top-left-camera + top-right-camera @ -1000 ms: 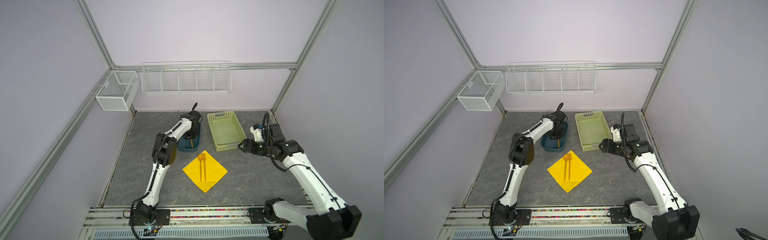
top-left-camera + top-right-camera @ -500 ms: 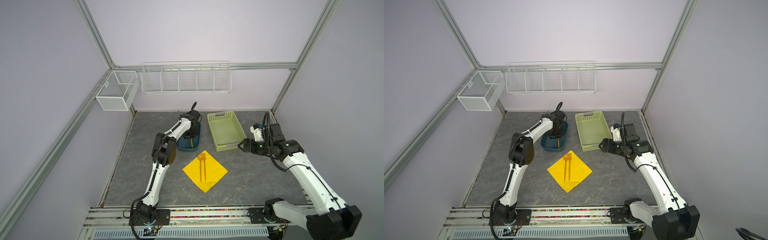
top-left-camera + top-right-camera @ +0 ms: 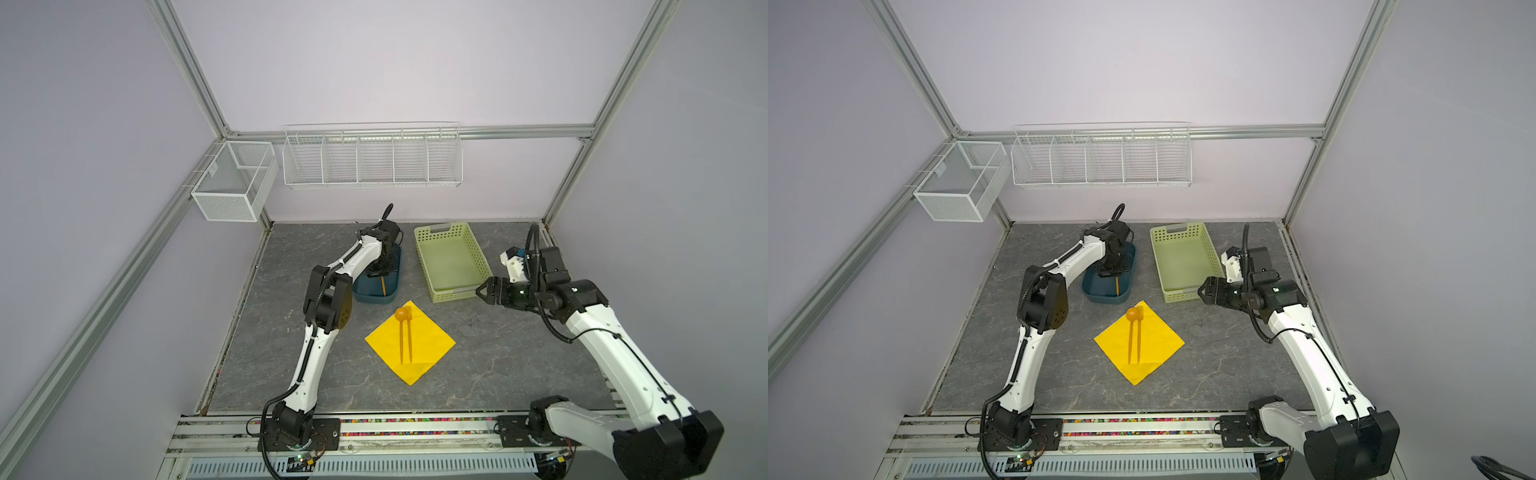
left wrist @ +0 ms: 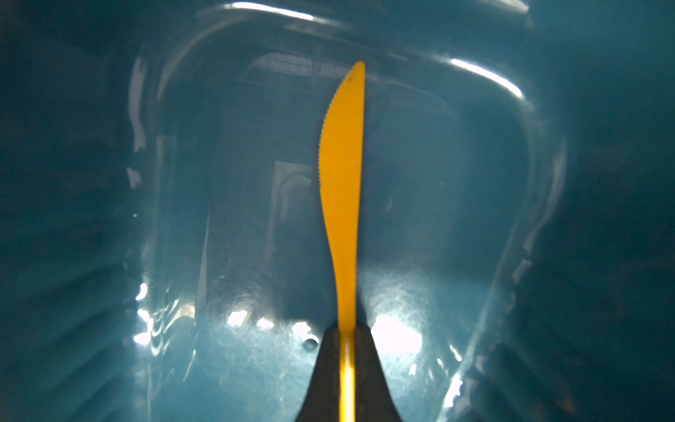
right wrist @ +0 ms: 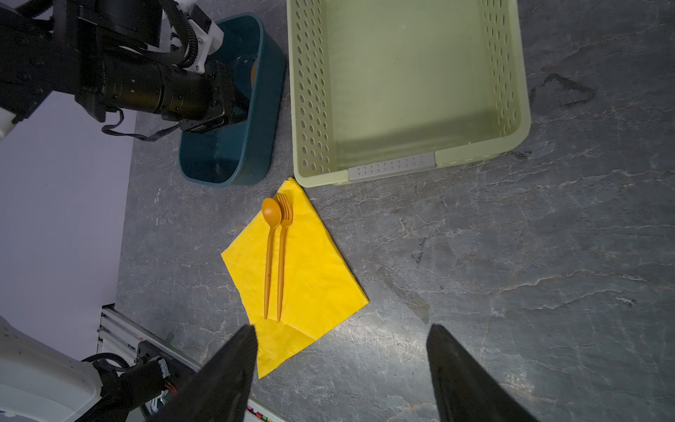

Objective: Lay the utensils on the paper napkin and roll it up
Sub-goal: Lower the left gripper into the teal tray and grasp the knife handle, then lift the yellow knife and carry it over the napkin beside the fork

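Observation:
The yellow paper napkin (image 3: 415, 349) (image 3: 1144, 347) (image 5: 310, 277) lies as a diamond mid-table. A spoon (image 3: 401, 328) (image 5: 271, 234) and a fork (image 3: 409, 332) (image 5: 282, 252) rest side by side on it. My left gripper (image 3: 380, 272) (image 4: 345, 332) reaches down into the dark blue tub (image 3: 390, 291) (image 3: 1127, 286) and is shut on the handle of the knife (image 4: 343, 190), whose serrated blade points along the tub floor. My right gripper (image 3: 482, 291) (image 5: 341, 350) hovers open by the near corner of the green basket, holding nothing.
A pale green perforated basket (image 3: 469, 249) (image 5: 307, 109) stands behind the napkin, right of the blue tub. White wire racks (image 3: 372, 158) hang on the back wall and a mesh box on the left wall. An aluminium rail (image 3: 374, 428) runs along the table's front edge.
The left gripper has closed the last bit onto the knife handle inside the tub. Both arms otherwise stay where they were.

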